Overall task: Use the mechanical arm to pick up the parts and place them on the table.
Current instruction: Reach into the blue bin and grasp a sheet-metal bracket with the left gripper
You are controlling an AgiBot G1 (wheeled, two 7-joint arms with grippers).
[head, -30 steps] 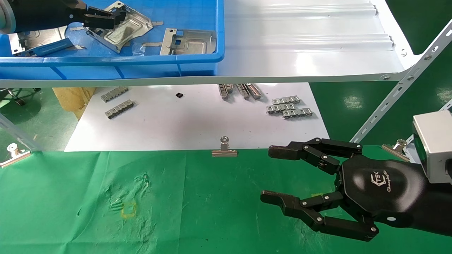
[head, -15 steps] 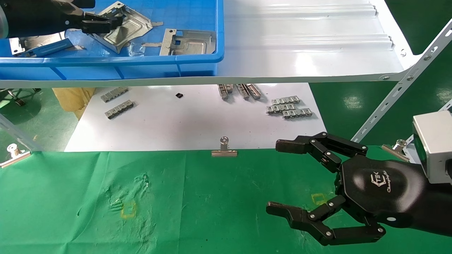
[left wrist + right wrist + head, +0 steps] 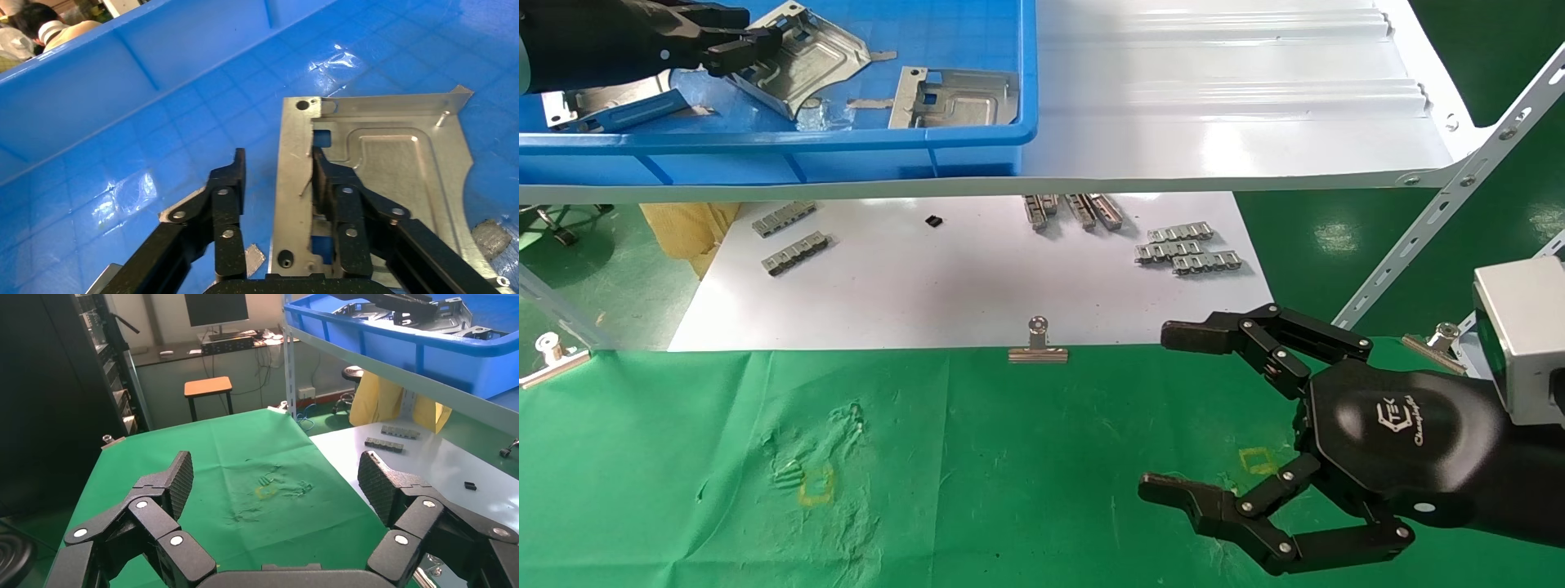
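Note:
My left gripper [image 3: 752, 42] is inside the blue bin [image 3: 846, 145] on the white shelf. In the left wrist view the left gripper [image 3: 275, 162] is open astride the bent edge of a shiny silver plate [image 3: 398, 171]. One finger lies over the plate's slot. The other finger is on the bin floor, with a gap to the plate edge. This plate [image 3: 813, 61] lies tilted in the bin. Two more plates [image 3: 956, 98] [image 3: 592, 90] lie beside it. My right gripper [image 3: 1164, 412] is open and empty above the green cloth table [image 3: 968, 457] at the front right.
Yellow square marks [image 3: 816, 484] [image 3: 1258, 460] are on the cloth. Behind it lies a white sheet [image 3: 968, 278] with grey notched strips [image 3: 1189, 249]. Binder clips [image 3: 1038, 347] hold the cloth's far edge. A slanted metal strut [image 3: 1434, 220] stands at right.
My left hand has drawn back to the left across the plate, uncovering more of it. My right hand has shifted slightly right and nearer, opening wider.

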